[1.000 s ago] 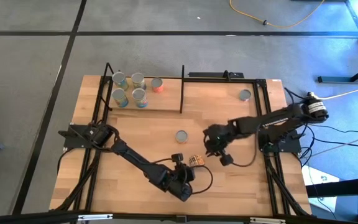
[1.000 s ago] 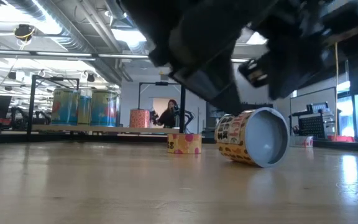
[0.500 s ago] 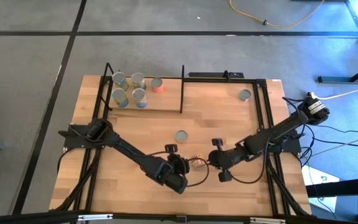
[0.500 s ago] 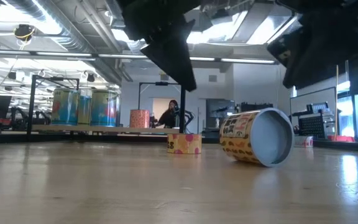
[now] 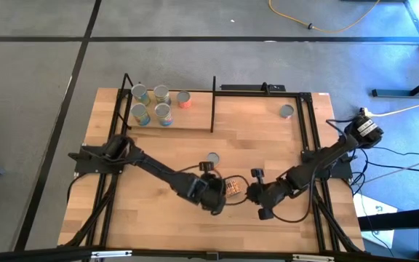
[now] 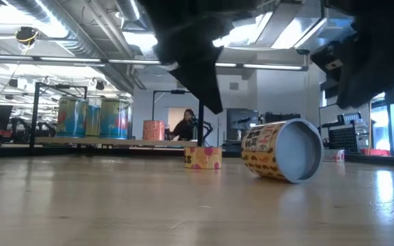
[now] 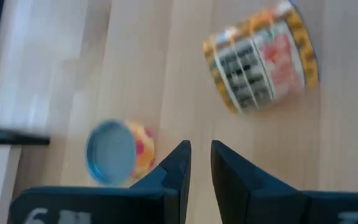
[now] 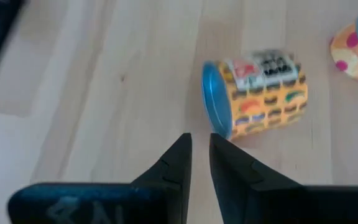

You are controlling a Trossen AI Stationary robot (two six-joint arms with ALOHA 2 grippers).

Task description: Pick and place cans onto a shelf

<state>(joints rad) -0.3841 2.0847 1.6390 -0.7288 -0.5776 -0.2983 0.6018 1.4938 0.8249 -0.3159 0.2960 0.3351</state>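
High view: we list a tipped can [image 5: 230, 187] on the tabletop [image 5: 268, 138], between left pincer [image 5: 217, 195] and right pincer [image 5: 257, 193], left nearer. Wrist views: both pincers nearly closed, empty; can's axis crosswise.

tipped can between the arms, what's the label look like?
Tipped can: orange-yellow label with a dark grid pattern and red-and-white patches, bluish-silver end. Right wrist view shows it best.
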